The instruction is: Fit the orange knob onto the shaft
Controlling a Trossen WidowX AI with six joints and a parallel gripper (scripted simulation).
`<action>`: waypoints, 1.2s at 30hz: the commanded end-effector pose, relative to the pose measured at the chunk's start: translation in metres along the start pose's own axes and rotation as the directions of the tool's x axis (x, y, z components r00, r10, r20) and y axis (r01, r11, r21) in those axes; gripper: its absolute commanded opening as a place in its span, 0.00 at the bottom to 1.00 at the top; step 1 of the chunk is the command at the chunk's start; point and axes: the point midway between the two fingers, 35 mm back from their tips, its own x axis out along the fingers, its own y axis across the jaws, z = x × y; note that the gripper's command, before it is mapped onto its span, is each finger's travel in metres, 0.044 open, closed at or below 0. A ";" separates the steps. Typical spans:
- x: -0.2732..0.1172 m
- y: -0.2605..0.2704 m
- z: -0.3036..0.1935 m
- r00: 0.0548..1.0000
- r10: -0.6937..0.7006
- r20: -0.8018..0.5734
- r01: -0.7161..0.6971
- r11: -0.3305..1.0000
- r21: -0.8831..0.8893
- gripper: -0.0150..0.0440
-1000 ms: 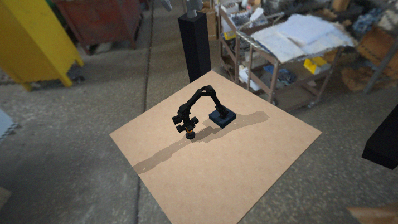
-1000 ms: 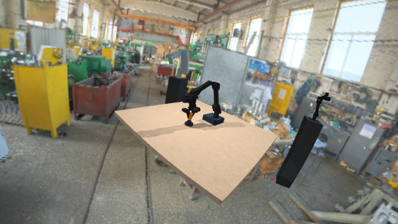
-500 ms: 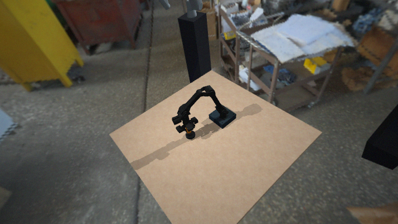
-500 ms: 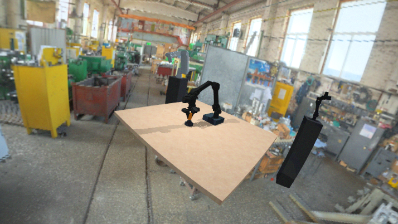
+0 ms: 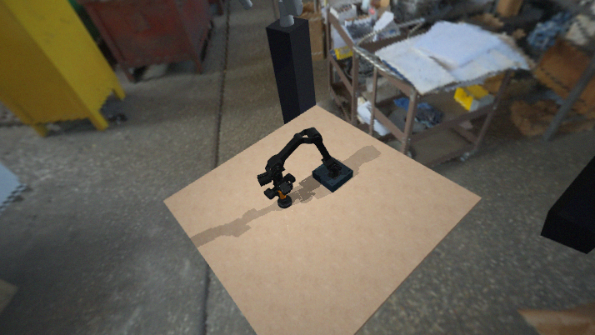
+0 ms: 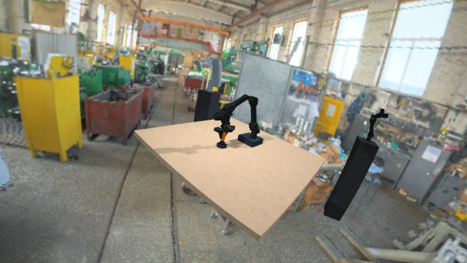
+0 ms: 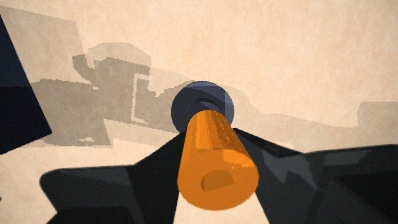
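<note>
The orange knob (image 5: 282,195) (image 6: 224,136) (image 7: 215,150) is held upright over the round dark pedestal (image 5: 284,204) (image 6: 222,146) (image 7: 181,107). In the wrist view its near end shows a D-shaped recess, and its far end overlaps the pedestal's middle. My gripper (image 5: 282,192) (image 6: 224,133) (image 7: 209,134) is shut on the knob, one finger on each side. A dark raised part shows at the pedestal's middle just beyond the knob's far end. The shaft's flat side is hidden, and I cannot tell whether the knob touches the shaft.
The arm's dark blue base block (image 5: 333,179) (image 6: 251,140) (image 7: 17,100) stands near the pedestal on the tan table (image 5: 333,250) (image 6: 235,176). The arm's shadow falls across the table. Dark pillars (image 5: 297,71) (image 6: 351,180) stand beyond the table's edges.
</note>
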 end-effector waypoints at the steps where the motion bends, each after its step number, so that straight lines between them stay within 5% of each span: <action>1: 0.000 0.002 0.001 1.000 -0.002 -0.002 0.002 0.998 -0.064 0.25; 36: 0.006 0.004 0.001 1.000 -0.002 -0.002 0.002 1.000 -0.021 0.25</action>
